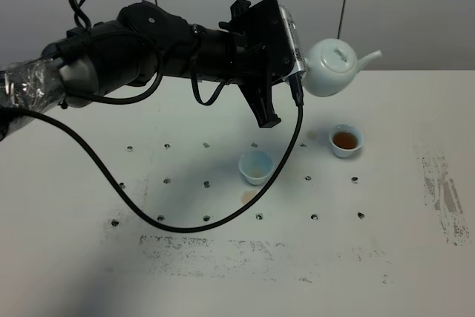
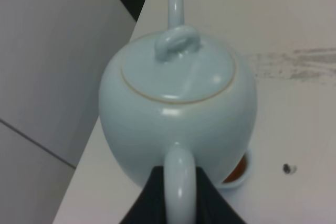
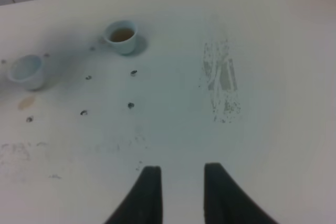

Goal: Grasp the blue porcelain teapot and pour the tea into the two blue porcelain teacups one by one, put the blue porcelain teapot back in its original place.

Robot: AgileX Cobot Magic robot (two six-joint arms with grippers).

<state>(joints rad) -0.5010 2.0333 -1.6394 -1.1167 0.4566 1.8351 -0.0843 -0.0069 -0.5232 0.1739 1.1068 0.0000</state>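
Note:
My left gripper (image 1: 295,64) is shut on the loop handle of the blue porcelain teapot (image 1: 332,68), holding it in the air near the table's far edge, roughly upright with the spout pointing right. In the left wrist view the teapot (image 2: 178,108) fills the frame, with dark fingers (image 2: 152,195) either side of the handle. One teacup (image 1: 346,139) holding brown tea stands just below and right of the pot; its rim shows under the pot (image 2: 239,172). The other teacup (image 1: 256,166), nearly empty, stands further left. My right gripper (image 3: 181,174) is open and empty over bare table, with both cups (image 3: 122,35) (image 3: 26,71) far ahead.
A black cable (image 1: 148,209) hangs from the left arm and loops across the white table (image 1: 89,272). Small screw holes dot the table's middle. Grey scuff marks (image 1: 445,191) lie at the right, and a faint tea stain (image 1: 249,197) sits by the left cup.

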